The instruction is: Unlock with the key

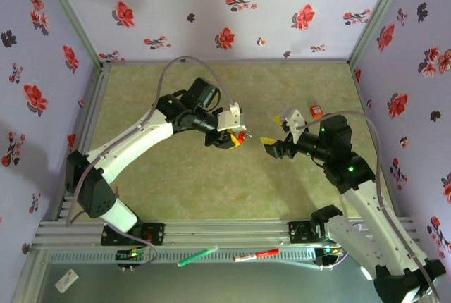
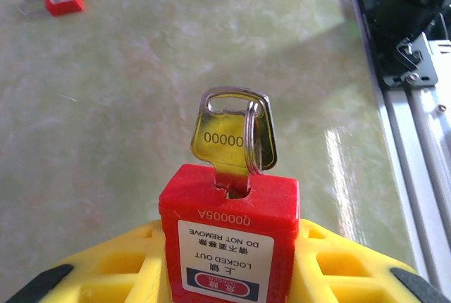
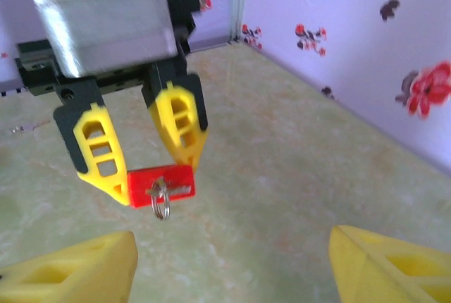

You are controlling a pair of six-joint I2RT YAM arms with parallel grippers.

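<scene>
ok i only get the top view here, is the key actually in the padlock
observer: yes, the key sits in the keyhole of the red padlock, with a ring through its head
operator: what's holding the padlock
observer: the left gripper, clamped on its body
operator: and the right gripper
observer: the right gripper is open, jaws spread wide, facing the key without touching it

The red padlock [image 2: 229, 239] was clamped in my left pincer [image 1: 238, 138], its white "LOCKED OUT, DO NOT REMOVE" label facing my wrist camera. The silver key [image 2: 227, 137], stamped 00000 and carrying a split ring [image 2: 256, 141], stood pushed into the keyhole in the end of the padlock's body.
</scene>
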